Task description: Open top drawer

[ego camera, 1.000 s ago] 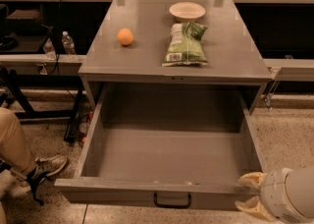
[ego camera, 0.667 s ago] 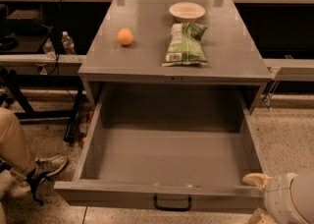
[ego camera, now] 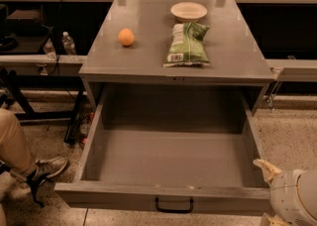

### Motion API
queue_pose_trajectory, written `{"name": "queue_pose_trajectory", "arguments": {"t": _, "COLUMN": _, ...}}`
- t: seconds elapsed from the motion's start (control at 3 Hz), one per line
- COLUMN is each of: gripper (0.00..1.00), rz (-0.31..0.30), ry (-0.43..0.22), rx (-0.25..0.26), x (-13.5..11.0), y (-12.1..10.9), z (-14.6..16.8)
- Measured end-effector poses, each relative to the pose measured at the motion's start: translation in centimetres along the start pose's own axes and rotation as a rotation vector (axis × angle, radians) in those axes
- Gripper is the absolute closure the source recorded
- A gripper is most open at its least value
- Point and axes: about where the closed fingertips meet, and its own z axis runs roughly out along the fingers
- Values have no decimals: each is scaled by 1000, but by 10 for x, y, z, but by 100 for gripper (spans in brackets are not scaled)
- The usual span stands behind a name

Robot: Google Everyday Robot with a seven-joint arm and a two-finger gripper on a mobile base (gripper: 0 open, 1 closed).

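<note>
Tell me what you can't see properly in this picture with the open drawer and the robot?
All in the camera view:
1. End effector, bottom right beside the drawer front: mostly cut off by the right and bottom edges.
2. Below the drawer: hidden by its front and the bottom edge.
3. Left edge: only a leg and shoe show; the rest of that person is cut off.
4. Green bag: print too small to read.

Gripper (ego camera: 270, 190) farther right of top drawer (ego camera: 114, 196)
</note>
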Motion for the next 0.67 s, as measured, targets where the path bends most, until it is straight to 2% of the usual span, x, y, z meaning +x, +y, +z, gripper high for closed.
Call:
{"name": "queue_pose_trajectory", "arguments": {"t": 0.33, "gripper": 0, "rz": -26, "ry": -6, "rx": 15, "x": 7, "y": -33, "z": 0}}
{"name": "queue_pose_trajectory", "arguments": {"t": 0.67, "gripper": 0, "rz": -33, "ry": -15, "rx": 42, "x": 21, "y": -90, "z": 2}}
